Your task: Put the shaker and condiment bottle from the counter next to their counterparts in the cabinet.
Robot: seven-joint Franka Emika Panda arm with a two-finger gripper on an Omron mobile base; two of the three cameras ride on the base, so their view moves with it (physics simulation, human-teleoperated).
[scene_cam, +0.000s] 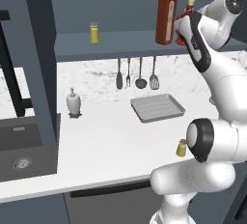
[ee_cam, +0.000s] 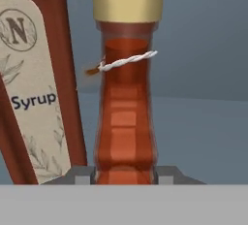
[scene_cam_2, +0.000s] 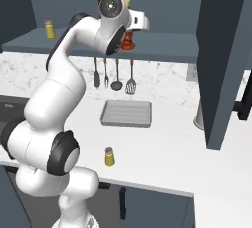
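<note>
We judged that we were at the placing step for the condiment bottle (ee_cam: 125,122): our gripper (ee_cam: 125,173) was clamped on its ridged red body, holding it upright over the cabinet (scene_cam: 120,44) shelf, with the tall red syrup bottle (scene_cam: 166,18) just beside the gripper on one side, close but, as far as we could tell, not touching. The bottle's tan cap stood above the gripper, and a twisted white tie ringed its thin neck. The next move, in our view, called for settling the base on the shelf board and then opening the jaws without nudging the syrup bottle. The shaker (scene_cam: 181,148) sat far below the gripper on the table (scene_cam: 106,141), not yet moved; its twin (scene_cam: 94,33) stood on the shelf well away to the side. The grey tray (scene_cam: 157,107) below looked empty
</note>
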